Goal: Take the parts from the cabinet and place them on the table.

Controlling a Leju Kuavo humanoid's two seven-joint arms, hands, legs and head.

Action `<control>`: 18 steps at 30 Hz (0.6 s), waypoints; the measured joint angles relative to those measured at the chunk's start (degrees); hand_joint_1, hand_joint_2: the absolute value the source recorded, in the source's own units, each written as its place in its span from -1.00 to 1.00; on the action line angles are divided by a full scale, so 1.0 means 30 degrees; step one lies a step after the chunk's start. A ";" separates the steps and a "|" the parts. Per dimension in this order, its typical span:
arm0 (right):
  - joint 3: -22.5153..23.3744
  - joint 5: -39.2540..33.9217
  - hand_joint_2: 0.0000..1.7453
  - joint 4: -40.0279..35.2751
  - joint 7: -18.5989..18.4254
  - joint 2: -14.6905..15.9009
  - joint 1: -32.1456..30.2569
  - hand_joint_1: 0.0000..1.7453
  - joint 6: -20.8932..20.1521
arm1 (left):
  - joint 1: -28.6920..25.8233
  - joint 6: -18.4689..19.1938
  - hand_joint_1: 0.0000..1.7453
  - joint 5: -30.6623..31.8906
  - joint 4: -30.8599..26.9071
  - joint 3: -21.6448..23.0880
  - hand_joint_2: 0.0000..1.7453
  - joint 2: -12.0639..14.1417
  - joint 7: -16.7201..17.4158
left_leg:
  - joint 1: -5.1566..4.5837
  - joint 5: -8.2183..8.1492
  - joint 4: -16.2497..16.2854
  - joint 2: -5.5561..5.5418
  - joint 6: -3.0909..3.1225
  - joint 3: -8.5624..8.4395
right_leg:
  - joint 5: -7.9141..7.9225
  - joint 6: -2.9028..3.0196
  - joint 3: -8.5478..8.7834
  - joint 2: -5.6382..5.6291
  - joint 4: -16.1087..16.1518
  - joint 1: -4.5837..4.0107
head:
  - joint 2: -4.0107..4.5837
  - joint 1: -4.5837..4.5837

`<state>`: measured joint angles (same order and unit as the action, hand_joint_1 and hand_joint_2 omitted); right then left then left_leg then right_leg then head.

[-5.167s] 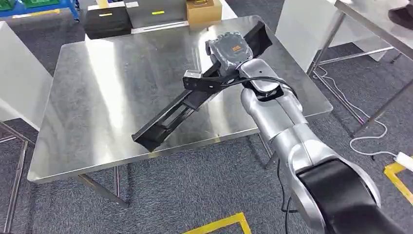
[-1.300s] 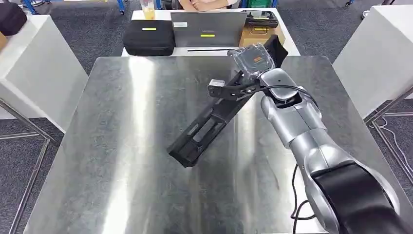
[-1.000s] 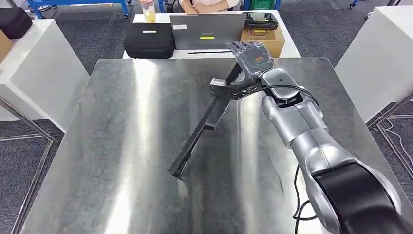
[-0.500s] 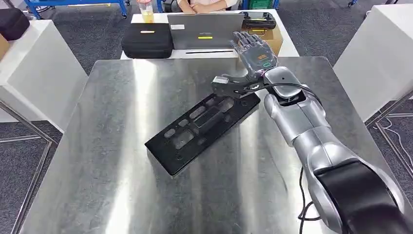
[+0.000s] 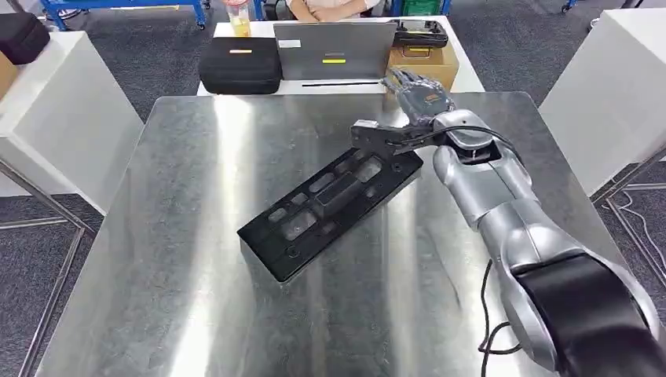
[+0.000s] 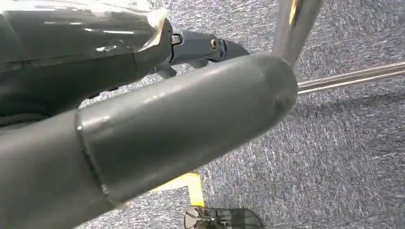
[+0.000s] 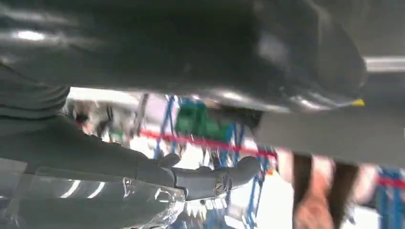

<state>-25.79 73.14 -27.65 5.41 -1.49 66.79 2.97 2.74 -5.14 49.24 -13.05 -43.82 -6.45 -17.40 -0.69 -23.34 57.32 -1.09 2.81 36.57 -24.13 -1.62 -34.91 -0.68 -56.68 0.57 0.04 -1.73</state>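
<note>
Table [image 5: 196, 298]: black part [image 5: 330, 200] now flat, right robot hand [image 5: 420, 94] released, fingers spread.

The tabletop [image 5: 196, 236] is showing as brushed steel, glossy and streaked with reflected light, while the part [image 5: 330, 208] lying on it is looking like matt black plastic. The right arm [image 5: 503, 208] is gleaming in smooth silver metal, and the floor [image 5: 157, 55] is reading as rough grey carpet.

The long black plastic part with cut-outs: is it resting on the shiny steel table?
Touching. In the head view the black part lies flat on the steel table; no gap shows beneath it.
</note>
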 joint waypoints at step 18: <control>0.1619 0.1282 -1.00 0.1371 -0.4222 0.4674 0.0495 -1.00 0.3864 | -0.0049 -0.0080 -1.00 -0.0364 0.0022 -0.1072 -1.00 -0.0138 -0.0415 | -0.0035 -0.0019 0.0037 -0.0121 0.0046 0.0001 | -0.0008 -0.0018 0.0005 0.0134 0.0020 0.0008 | 0.0000 0.0000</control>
<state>-20.94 76.98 -23.54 -7.26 12.53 68.27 14.56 2.59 -5.38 48.15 -12.98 -47.04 -6.86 -18.64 -0.80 -23.40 57.43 -1.45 2.95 36.58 -24.15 -1.67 -34.90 -0.28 -56.62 0.60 0.04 -1.73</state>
